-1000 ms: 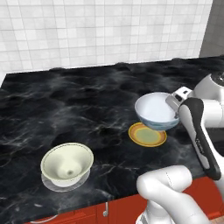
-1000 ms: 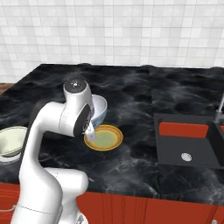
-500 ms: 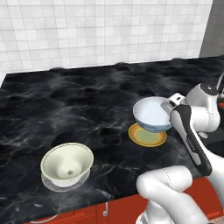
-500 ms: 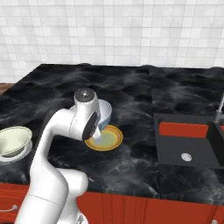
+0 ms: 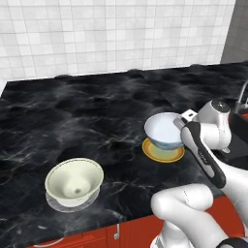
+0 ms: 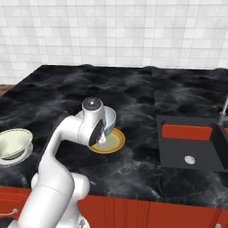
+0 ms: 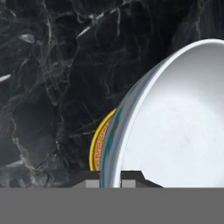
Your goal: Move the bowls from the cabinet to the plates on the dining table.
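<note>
While gripper (image 7: 110,181) pinches white bowl (image 5: 164,130) rim, hand view reveals orange plate (image 7: 99,144) beneath

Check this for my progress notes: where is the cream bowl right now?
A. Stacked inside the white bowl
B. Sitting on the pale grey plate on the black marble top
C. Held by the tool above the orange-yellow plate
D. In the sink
B: the cream bowl sits on the pale grey plate at the near left of the marble top, apart from the white bowl that the tool grips by its rim.
</note>
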Motion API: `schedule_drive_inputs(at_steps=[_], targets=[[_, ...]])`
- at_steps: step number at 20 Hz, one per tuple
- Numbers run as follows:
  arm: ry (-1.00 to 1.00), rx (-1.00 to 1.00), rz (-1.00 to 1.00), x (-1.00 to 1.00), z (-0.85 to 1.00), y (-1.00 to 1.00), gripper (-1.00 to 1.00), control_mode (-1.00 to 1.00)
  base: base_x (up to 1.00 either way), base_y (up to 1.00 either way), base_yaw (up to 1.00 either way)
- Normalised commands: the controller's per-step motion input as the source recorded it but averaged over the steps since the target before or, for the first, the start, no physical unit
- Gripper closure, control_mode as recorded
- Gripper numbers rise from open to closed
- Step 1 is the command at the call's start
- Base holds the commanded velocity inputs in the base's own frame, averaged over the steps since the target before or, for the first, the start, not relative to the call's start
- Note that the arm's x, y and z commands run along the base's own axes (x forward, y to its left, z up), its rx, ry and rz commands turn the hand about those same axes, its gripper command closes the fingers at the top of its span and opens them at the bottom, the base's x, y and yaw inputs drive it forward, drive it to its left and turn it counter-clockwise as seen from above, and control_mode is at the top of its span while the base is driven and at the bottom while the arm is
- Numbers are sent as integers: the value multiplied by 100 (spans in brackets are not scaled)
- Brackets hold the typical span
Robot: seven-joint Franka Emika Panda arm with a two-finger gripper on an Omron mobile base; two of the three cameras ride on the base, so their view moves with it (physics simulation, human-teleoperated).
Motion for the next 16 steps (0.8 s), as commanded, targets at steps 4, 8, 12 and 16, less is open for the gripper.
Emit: schedule_drive_inputs(at_steps=[4,8,12,16], targets=[[1,0,0,34,-37,-8,100,-100,0,0,0],[1,0,0,33,-37,-9,100,-100,0,0,0],[2,0,0,28,-37,-7,100,-100,0,0,0],[3,0,0,27,-32,-10,100,-100,0,0,0]])
